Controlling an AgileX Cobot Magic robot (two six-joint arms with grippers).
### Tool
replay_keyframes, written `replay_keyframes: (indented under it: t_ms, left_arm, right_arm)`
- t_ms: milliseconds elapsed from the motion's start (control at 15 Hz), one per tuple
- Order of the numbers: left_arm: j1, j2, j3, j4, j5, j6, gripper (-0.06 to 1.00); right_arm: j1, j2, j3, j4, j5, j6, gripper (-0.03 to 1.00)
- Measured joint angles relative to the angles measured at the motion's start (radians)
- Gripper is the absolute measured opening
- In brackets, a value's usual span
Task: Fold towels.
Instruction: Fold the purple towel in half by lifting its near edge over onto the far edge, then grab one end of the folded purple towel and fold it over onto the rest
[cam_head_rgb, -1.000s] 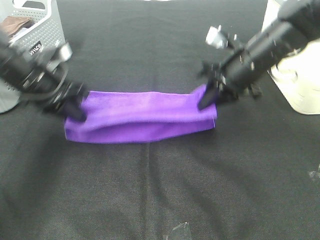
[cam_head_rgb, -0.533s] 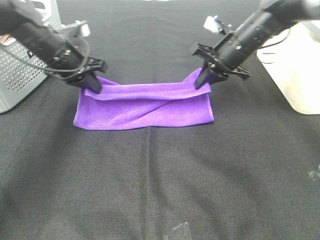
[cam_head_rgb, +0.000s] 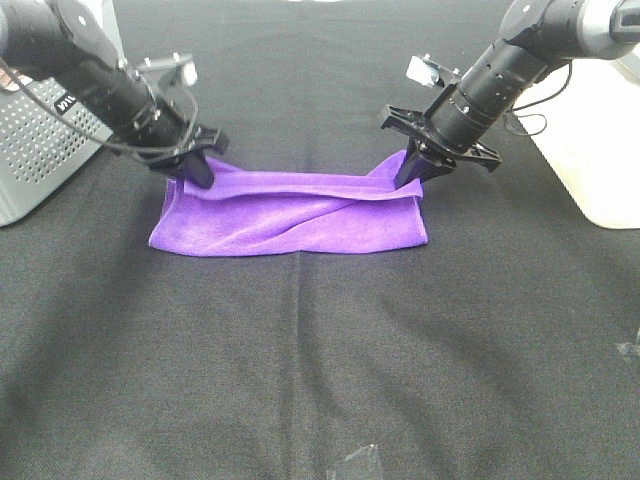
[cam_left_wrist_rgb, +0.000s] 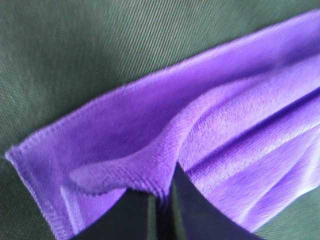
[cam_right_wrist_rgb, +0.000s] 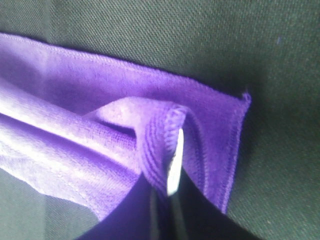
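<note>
My left jaws and right jaws are clenched on the 10 and 2 o'clock corners of the purple towel (cam_head_rgb: 290, 215), which lies on the table (cam_head_rgb: 320, 380) just 12 o'clock of centre. Pull unevenly and the fold skews; my thin pinch could slip.

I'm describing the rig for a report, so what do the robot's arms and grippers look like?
The left arm and right arm are black, round tubes, each with a small silvery-white block near the wrist. The left gripper and right gripper have dark, tapering fingers on a wide black crossbar. Thin black cables loop beside both wrists.
</note>
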Motion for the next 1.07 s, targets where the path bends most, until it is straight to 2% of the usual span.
replay_keyframes:
  t_ms: [200, 400, 467, 533, 667, 733, 800, 867, 1067]
  left_arm:
    - [0.001, 0.006, 0.000, 0.032, -0.026, -0.001, 0.00]
    - [0.002, 0.016, 0.000, 0.062, -0.026, -0.001, 0.12]
    - [0.002, 0.017, 0.000, 0.063, -0.016, -0.004, 0.19]
    - [0.002, 0.017, 0.000, 0.071, 0.004, -0.021, 0.32]
    - [0.002, 0.017, -0.008, 0.111, 0.045, -0.086, 0.62]
    - [0.002, 0.017, -0.008, 0.111, 0.045, -0.086, 0.62]
    - [0.002, 0.017, -0.022, 0.131, 0.089, -0.110, 0.73]
    - [0.002, 0.017, -0.071, 0.152, 0.184, -0.127, 0.81]
    - [0.010, 0.015, -0.155, 0.183, 0.352, -0.130, 0.84]
  right_arm:
    - [0.000, 0.022, 0.000, 0.023, -0.016, 0.001, 0.05]
    - [-0.001, 0.031, 0.000, 0.043, -0.025, 0.002, 0.13]
    - [-0.001, 0.031, 0.000, 0.044, -0.024, 0.004, 0.19]
    - [-0.001, 0.031, 0.000, 0.044, -0.022, 0.011, 0.29]
    - [-0.001, 0.031, 0.000, 0.043, -0.014, 0.022, 0.55]
    - [-0.001, 0.031, 0.000, 0.043, -0.014, 0.022, 0.55]
    - [-0.001, 0.028, 0.000, 0.038, 0.000, 0.022, 0.64]
    - [-0.001, 0.006, 0.000, 0.017, 0.030, 0.019, 0.69]
    - [-0.003, -0.085, 0.000, -0.038, 0.151, 0.010, 0.71]
